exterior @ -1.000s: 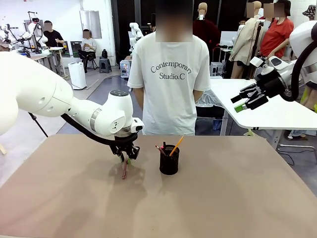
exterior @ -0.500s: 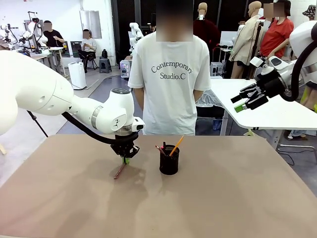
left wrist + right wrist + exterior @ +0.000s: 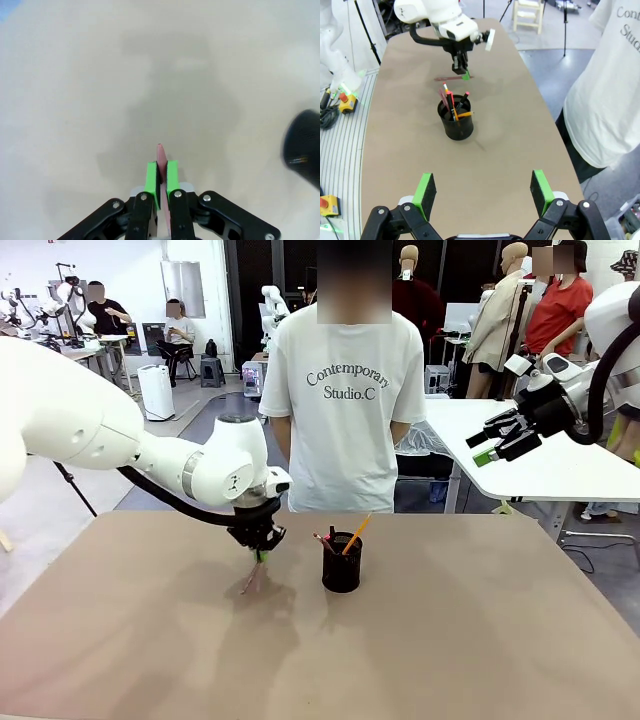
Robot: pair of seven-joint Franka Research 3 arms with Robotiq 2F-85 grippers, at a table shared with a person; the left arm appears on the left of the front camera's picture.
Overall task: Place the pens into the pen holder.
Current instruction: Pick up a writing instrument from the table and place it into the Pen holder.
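My left gripper [image 3: 262, 553] hovers just above the table, left of the pen holder [image 3: 341, 563], and is shut on a reddish-brown pen [image 3: 250, 580] that slants down and to the left from its fingers. In the left wrist view this pen [image 3: 160, 154] sticks out between the green pads [image 3: 152, 178], with the black mesh pen holder [image 3: 303, 148] at the right edge. An orange-yellow pencil [image 3: 356, 533] and other pens stand in the holder [image 3: 456, 123]. My right gripper [image 3: 496, 448] stands open, raised high at the right, well away from the holder; its fingers [image 3: 425, 190] hold nothing.
A person [image 3: 345, 390] in a white T-shirt stands at the far side of the brown table [image 3: 450, 640]. A white table [image 3: 540, 460] lies beyond, under my right gripper. Bare tabletop spreads all around the holder.
My left gripper has shut on the reddish-brown pen and risen slightly toward the right, tipping the pen up off the table. The right arm has not moved.
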